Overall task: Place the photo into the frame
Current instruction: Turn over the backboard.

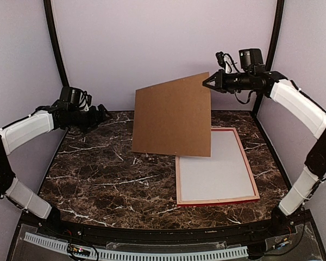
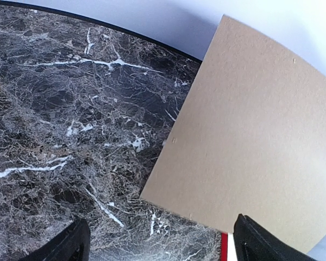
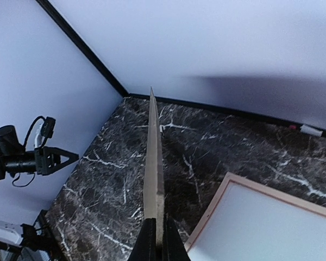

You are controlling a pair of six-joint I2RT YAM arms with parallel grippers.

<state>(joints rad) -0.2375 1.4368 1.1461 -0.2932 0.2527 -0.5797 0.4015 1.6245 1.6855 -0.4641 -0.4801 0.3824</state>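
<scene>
The red frame point(image 1: 217, 202) lies flat on the right of the marble table, its pale wood rear edge point(image 3: 212, 219) facing up. A plain white sheet point(image 1: 214, 166) fills it. No printed side shows, so I cannot tell whether this sheet is the photo. My right gripper point(image 1: 207, 82) is shut on the upper right corner of a brown backing board point(image 1: 174, 117). The board hangs tilted in the air over the frame's far left corner. It shows edge-on point(image 3: 154, 163) between that gripper's point(image 3: 157, 242) fingers. My left gripper point(image 1: 105, 111) is open and empty, left of the board point(image 2: 250, 125).
The dark marble tabletop point(image 1: 103, 174) stretches left of the frame. Pale walls with black posts enclose the back and sides. A red sliver of the frame point(image 2: 224, 248) shows under the board in the left wrist view.
</scene>
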